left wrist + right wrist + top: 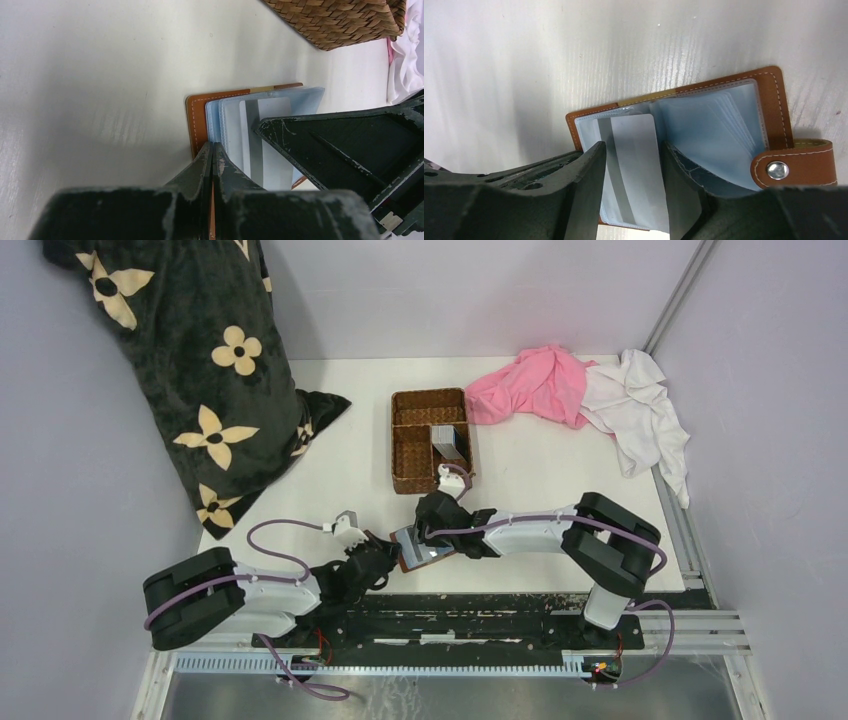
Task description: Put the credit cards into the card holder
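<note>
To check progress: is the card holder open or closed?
Open: the card holder lies spread flat, its clear sleeves exposed and its snap tab unfastened.

Left tool (212,150) pinched shut, low; right tool (631,150) jaws parted; tools nearly meeting.

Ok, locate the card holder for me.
Top view: the card holder lies open at the front of the table, between the left gripper, pinching its edge, and the right gripper, with the wicker basket behind.
</note>
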Action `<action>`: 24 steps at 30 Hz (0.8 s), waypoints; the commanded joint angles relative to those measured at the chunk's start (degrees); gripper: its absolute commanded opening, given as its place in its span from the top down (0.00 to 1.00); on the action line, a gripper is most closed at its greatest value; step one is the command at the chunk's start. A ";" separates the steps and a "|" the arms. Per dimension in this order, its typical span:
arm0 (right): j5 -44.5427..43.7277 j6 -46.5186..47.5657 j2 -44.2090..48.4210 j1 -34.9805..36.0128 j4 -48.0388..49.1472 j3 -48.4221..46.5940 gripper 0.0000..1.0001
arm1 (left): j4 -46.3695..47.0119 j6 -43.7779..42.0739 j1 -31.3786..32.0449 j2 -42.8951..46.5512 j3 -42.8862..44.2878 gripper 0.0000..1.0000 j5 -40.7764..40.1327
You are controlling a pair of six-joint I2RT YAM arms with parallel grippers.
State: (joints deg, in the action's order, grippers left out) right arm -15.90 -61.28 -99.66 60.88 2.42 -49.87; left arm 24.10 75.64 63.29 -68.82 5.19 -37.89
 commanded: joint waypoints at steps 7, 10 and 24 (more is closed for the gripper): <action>7.56 6.85 -5.97 5.78 -12.43 -7.54 0.45 | -12.53 0.23 1.96 -6.72 0.50 0.95 8.46; 7.72 8.18 -6.26 6.38 -14.23 -9.10 0.44 | -12.57 0.08 1.93 -7.55 1.29 0.95 8.36; 4.20 11.38 -6.32 6.79 -22.29 -13.97 0.35 | -15.02 0.01 2.19 -6.29 3.43 0.95 8.67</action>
State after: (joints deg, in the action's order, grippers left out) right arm -17.56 -49.65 -103.66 65.43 -16.05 -61.52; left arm 20.27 75.64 64.03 -72.86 9.91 -40.21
